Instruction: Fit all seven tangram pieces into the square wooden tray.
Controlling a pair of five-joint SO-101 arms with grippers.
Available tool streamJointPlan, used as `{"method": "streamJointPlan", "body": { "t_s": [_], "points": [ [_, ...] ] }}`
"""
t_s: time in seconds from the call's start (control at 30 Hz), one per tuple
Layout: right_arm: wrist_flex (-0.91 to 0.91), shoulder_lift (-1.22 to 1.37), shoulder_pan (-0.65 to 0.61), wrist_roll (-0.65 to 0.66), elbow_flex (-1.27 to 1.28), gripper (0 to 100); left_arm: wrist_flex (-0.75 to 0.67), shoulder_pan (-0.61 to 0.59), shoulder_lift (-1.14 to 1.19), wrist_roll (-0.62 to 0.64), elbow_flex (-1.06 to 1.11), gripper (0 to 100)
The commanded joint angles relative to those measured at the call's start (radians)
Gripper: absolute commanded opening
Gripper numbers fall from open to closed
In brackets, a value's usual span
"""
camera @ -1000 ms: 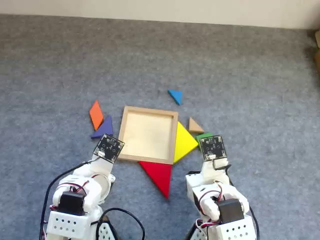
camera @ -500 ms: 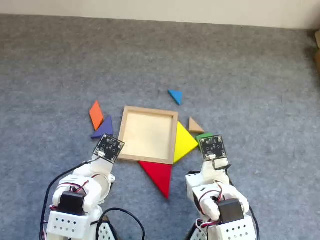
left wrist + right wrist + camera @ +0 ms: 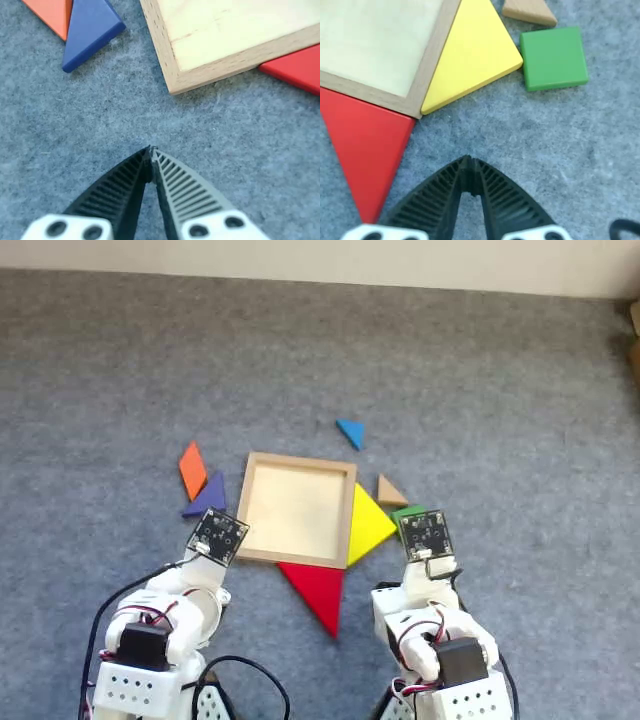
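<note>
High view: nothing moved | tray [image 3: 297, 508] mid-frame, bare inside | left end effector [image 3: 150, 152], right end effector [image 3: 470, 165] clenched on nothing | job not begun

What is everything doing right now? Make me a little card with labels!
Wooden tray: nothing fitted yet
Against tray: yellow triangle, red triangle
By right arm: green square, tan triangle
By left arm: orange piece, dark blue triangle
Far side: small blue triangle
Left pincer: shut, holding nothing
Right pincer: shut, holding nothing
</note>
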Motion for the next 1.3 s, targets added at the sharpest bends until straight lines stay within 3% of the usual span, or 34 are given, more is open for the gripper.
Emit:
{"method": "streamJointPlan", "body": {
  "t_s": [0.0, 0.83, 1.1, 1.27],
  "points": [
    [0.004, -0.018, -0.013, -0.003, 0.147, 0.5, 0.003, -0.008, -0.041, 0.005, 0.019, 1],
    [0.005, -0.018, -0.005, 0.000, 0.145, 0.5, 0.003, -0.008, -0.041, 0.005, 0.019, 1],
    [-0.051, -0.018, 0.251, -0.006, -0.134, 0.5, 0.003, -0.008, -0.041, 0.005, 0.019, 1],
    [-0.044, -0.018, 0.288, -0.008, -0.303, 0.5, 0.003, -0.008, -0.041, 0.005, 0.019, 1]
  ]
}}
